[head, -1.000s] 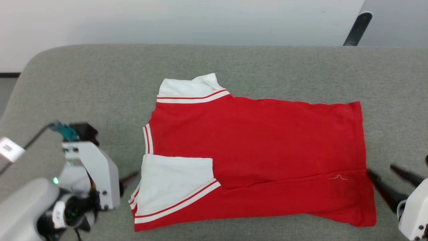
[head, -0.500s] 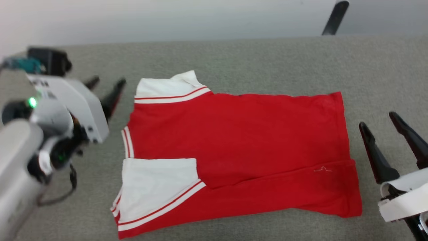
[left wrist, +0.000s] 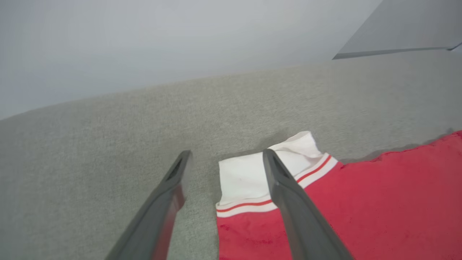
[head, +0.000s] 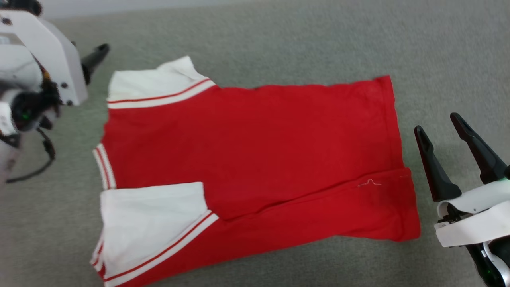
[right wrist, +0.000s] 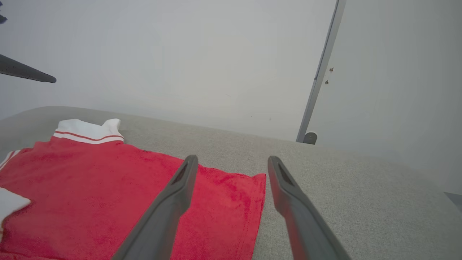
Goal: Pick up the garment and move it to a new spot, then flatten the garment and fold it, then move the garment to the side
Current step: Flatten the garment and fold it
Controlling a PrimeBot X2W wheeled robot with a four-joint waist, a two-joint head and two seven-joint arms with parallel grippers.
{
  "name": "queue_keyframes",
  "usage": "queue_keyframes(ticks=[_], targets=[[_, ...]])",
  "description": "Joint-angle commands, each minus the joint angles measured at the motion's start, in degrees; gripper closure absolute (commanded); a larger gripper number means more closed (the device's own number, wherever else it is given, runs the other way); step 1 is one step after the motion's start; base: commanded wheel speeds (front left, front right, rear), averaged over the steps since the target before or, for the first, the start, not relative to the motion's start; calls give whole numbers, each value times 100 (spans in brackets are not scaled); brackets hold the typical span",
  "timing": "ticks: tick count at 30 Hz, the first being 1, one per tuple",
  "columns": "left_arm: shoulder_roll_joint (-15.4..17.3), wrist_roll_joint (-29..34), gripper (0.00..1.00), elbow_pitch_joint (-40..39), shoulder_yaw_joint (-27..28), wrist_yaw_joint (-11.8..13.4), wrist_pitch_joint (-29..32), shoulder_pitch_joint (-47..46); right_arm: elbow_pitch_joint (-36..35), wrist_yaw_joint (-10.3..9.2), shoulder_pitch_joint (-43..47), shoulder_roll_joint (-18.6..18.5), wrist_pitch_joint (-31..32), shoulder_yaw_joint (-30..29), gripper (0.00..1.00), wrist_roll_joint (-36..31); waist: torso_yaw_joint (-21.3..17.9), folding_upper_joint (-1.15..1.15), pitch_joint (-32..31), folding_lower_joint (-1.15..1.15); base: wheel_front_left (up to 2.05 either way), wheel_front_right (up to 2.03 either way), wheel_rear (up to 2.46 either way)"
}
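Since the garment [head: 255, 151] lies flat on the grey fabric-covered counter [head: 279, 36] with its near long edge and near sleeve [head: 151, 223] turned in, the step in hand looks like folding the far edge to match. Both pincers are spread and empty. The left pincer [left wrist: 226, 153] hovers at the far sleeve [left wrist: 249, 177] on the left end, and the right pincer [head: 437, 123] is just beside the hem [head: 392, 119] on the right end. Each should pinch its far corner low, taking both layers, then lift together and carry evenly towards the near side so the crease runs straight. Hidden are the garment's underside and, in the head view, one left finger behind the white wrist housing [head: 51, 52]. The near-left corner is cut off by that view's bottom edge.
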Motion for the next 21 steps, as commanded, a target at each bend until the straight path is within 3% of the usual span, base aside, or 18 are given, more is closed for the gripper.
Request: queue_keyframes(ticks=[1,10,21], targets=[[39,29,0,91,-51,-52,115,-112,38,-8,-79,36,-30,22,0,58,-321,0,379,0,0,0,0],[22,-49,0,831,-243,-37,1133,-603,216,-8,-251,32,-151,150,0,156,-483,0,737,0,0,0,0],[-151,-120,0,1406,-518,211,2057,-722,274,-8,-373,29,-77,222,0,267,-529,0,886,0,0,0,0]])
